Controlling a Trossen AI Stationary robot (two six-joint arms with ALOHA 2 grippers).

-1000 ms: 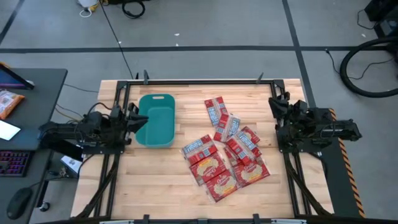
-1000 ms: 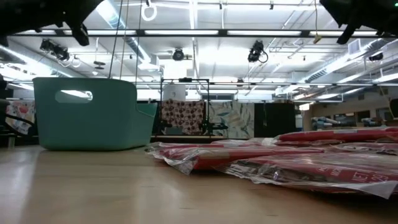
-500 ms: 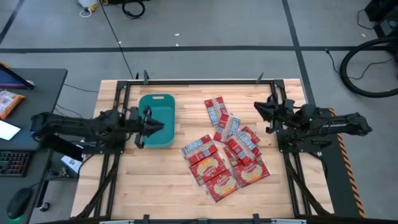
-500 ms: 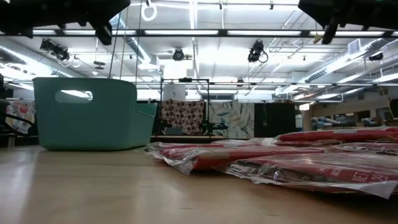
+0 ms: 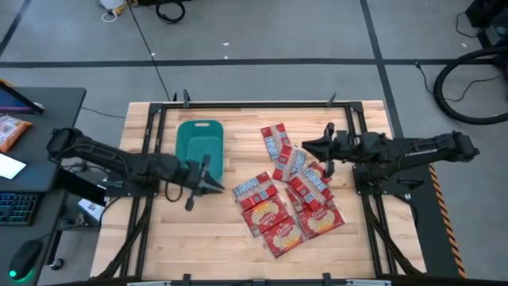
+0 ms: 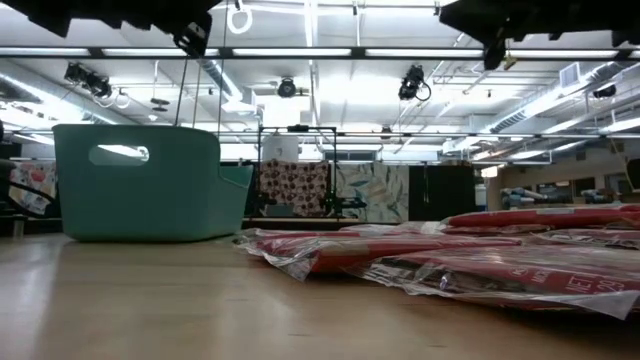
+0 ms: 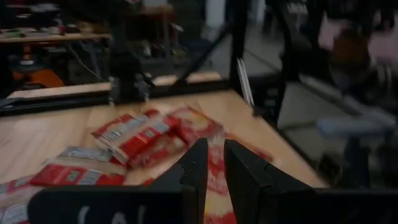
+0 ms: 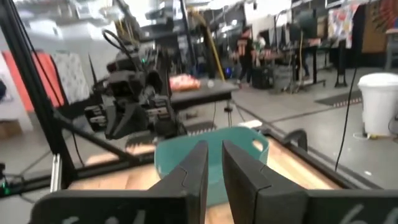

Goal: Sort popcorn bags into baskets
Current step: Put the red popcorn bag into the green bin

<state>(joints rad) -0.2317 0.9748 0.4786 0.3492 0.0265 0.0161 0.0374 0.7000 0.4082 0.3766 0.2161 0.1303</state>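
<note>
The teal basket point(image 5: 198, 144) stands on its base at the table's far left; it also shows in the low view point(image 6: 140, 185) and the right wrist view point(image 8: 249, 149). Several red popcorn bags point(image 5: 286, 195) lie flat and overlapping in a pile at the table's middle right, seen in the low view point(image 6: 450, 255) and the left wrist view point(image 7: 137, 134). My left gripper point(image 5: 218, 187) point(image 7: 216, 146) hovers slightly open beside the basket's near right corner, pointing at the pile. My right gripper point(image 5: 305, 146) point(image 8: 214, 149) hovers slightly open above the pile's far right part, pointing toward the basket.
A desk point(image 5: 48, 103) left of the table carries an orange snack packet point(image 5: 12, 131) and a keyboard point(image 5: 16, 208). Black frame rails point(image 5: 254, 103) edge the table. Bare wood point(image 5: 182, 238) lies near the left near corner. People point(image 8: 249, 46) stand far behind the table.
Both arms have reached out from their rest places at the table's sides. My left gripper has moved right and toward the near edge, past the basket. My right gripper has moved left, over the pile. Basket and bags have stayed put.
</note>
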